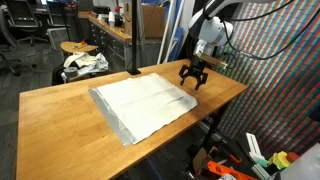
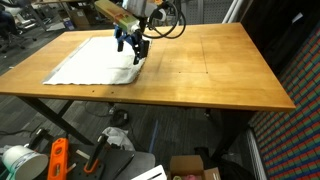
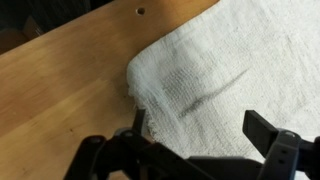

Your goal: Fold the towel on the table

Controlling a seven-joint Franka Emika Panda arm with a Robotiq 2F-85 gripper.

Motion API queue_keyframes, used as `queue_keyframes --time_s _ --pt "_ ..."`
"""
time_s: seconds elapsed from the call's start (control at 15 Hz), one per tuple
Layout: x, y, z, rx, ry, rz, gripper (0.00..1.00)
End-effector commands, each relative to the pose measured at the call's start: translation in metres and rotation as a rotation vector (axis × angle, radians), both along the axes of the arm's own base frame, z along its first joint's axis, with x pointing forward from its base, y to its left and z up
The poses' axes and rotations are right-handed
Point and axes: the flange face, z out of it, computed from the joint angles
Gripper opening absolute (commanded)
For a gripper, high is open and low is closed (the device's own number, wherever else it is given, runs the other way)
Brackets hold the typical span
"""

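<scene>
Towel, in an exterior view: the towel (image 1: 145, 103) lies spread flat on the table (image 1: 55, 105).
Gripper, same view: the gripper (image 1: 193, 76) hangs over the towel's far corner (image 1: 183, 88), near the table's edge. Its jaws are wide apart and empty.
Towel, in an exterior view: the towel (image 2: 95, 62) covers one end of the table (image 2: 215, 70).
Gripper, same view: the gripper (image 2: 133, 48) points down at the corner nearest the table's middle. Its tips do not touch the cloth.
Corner, wrist view: the corner (image 3: 140, 85) lies just ahead of the fingers (image 3: 268, 135), slightly rumpled, with a dark crease (image 3: 205, 92) running inward.
Gripper, wrist view: the gripper (image 3: 200, 135) is spread wide and holds nothing. Cloth lies below the jaws.
Step, as I judge it: taking hold of this corner for the first fold.
Doing it well: come straight down until the tips press the cloth. Keep close to the corner so that only a small pinch gathers. Close fully before lifting.
Risk: a shallow pinch may slip, and dragging along the wood would skew the towel.
</scene>
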Motion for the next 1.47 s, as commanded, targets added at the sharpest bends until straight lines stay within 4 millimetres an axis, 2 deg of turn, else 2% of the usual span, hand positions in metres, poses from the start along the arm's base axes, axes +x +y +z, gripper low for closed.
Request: queue_keyframes --time_s 0.0,0.4,0.87,0.93,1.0,1.13,1.2,1.27,1.4 --pt "0.021 -0.018 -0.014 0.005 0.026 -0.049 1.0" --pt "0.029 -0.034 -0.04 0.008 0.072 -0.066 1.0" --pt "0.017 -0.02 -0.049 0.115 0.166 0.028 1.0" --pt "0.015 -0.017 -0.05 0.127 0.174 0.036 0.98" --pt "0.013 -0.015 -0.051 0.138 0.182 0.044 0.92" --pt "0.012 -0.012 -0.056 0.152 0.188 0.045 0.88" --pt "0.012 -0.011 -0.057 0.151 0.194 0.047 0.9" --pt "0.013 -0.011 -0.059 0.151 0.187 0.035 0.97" --pt "0.014 -0.012 -0.062 0.149 0.189 0.032 1.0"
